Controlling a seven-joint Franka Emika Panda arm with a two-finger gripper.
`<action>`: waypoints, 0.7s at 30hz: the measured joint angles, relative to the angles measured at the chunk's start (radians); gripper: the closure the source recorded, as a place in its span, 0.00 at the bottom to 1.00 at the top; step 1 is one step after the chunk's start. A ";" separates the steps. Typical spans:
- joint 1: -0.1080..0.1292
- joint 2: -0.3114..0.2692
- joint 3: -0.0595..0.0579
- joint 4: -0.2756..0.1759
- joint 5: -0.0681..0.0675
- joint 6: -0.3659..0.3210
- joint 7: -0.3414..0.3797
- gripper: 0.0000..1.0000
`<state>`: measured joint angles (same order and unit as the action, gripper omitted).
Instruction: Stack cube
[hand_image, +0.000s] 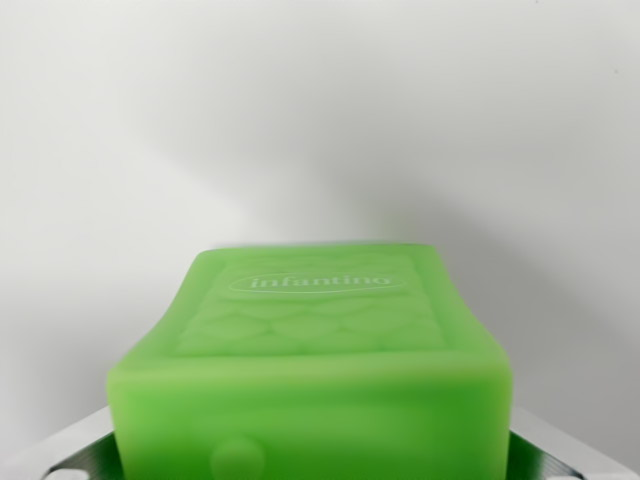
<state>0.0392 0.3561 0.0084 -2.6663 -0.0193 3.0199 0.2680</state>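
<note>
- Step in hand: judged to be the carry phase. The soft green rubbery cube with an embossed "infantino" oval and scale pattern (312, 365) sits directly between the metal fingers (60, 455) of the end effector (312, 470).
- Surroundings: only a plain white surface lies beyond the cube; no second cube is visible.
- Next move: calls for locating the base cube, aligning above it, then lowering squarely.
- End effector: closed onto the green cube, fingers pressing both its sides; only their edges show.

Only the tool's (315, 462) metal fingers (60, 455) show, flanking the bottom edge.
</note>
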 joint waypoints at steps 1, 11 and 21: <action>0.000 -0.002 0.000 -0.001 0.000 -0.001 0.000 1.00; 0.000 -0.050 0.001 -0.011 0.000 -0.038 0.000 1.00; -0.003 -0.110 0.004 -0.026 0.001 -0.083 -0.001 1.00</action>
<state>0.0359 0.2458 0.0121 -2.6921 -0.0184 2.9374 0.2666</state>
